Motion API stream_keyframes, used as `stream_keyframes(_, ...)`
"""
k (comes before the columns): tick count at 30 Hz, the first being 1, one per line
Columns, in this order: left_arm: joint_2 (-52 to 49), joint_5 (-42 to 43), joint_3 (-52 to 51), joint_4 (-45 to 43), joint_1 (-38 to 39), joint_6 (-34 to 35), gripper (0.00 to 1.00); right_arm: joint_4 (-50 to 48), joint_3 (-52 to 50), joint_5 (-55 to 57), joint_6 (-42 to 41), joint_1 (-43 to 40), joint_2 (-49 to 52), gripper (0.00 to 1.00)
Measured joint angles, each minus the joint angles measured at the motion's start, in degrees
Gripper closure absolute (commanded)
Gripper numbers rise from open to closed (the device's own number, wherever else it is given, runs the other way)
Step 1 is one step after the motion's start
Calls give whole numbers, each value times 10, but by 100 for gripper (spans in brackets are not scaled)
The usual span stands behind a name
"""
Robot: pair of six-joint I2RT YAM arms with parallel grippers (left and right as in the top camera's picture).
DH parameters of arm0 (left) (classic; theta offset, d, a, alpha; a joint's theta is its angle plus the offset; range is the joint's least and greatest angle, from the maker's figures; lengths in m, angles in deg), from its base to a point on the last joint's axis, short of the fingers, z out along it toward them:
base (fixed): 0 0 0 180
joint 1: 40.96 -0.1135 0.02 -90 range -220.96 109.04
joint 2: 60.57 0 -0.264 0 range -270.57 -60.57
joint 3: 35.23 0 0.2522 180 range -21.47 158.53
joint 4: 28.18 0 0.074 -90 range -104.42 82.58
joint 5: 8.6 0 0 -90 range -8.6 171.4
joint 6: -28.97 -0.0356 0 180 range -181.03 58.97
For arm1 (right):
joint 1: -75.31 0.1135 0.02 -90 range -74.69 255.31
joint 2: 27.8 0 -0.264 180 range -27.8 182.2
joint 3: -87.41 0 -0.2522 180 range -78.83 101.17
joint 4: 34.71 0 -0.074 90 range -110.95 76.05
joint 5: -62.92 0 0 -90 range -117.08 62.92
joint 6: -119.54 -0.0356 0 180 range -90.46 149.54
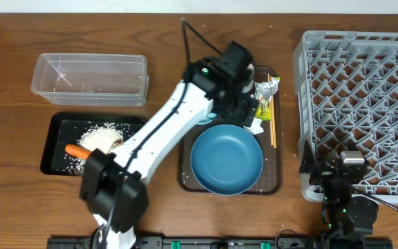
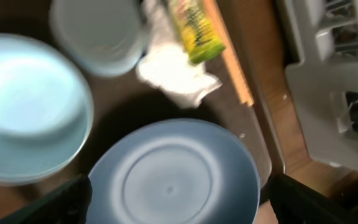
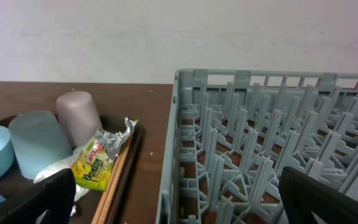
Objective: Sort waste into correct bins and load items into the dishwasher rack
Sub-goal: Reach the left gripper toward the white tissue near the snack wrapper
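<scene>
My left gripper (image 1: 244, 104) is open and empty, hovering over the brown serving tray above the dark-blue plate (image 1: 226, 160), which takes up the lower middle of the left wrist view (image 2: 173, 174). Beside it lie the crumpled tissue (image 2: 176, 74), the green-yellow snack wrapper (image 2: 194, 31), chopsticks (image 2: 235, 62), a light-blue bowl (image 2: 30, 112) and a cup (image 2: 101, 34). The black tray (image 1: 55, 131) holds rice (image 1: 103, 135) and the carrot (image 1: 78, 150). The clear tub (image 1: 88, 77) looks empty. My right gripper (image 3: 185, 199) is open and empty at the front left corner of the grey rack (image 1: 361, 104).
The brown serving tray (image 1: 271, 181) lies between the black tray and the rack. The right wrist view shows two upturned cups (image 3: 36, 143), the wrapper (image 3: 95, 165) and the rack wall (image 3: 191, 137). My left arm stretches diagonally over the table from the front left.
</scene>
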Motion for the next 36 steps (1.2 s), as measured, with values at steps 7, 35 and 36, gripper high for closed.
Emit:
stream_keyframes(7, -25, 3, 2, -90, 26, -7, 9, 0, 0, 0, 0, 0, 0, 1)
stream_keyframes(35, -103, 9, 6, -160, 50, -1, 9, 0, 0, 0, 0, 0, 0, 1)
stream_keyframes(36, -109, 9, 6, -160, 50, -1, 9, 0, 0, 0, 0, 0, 0, 1)
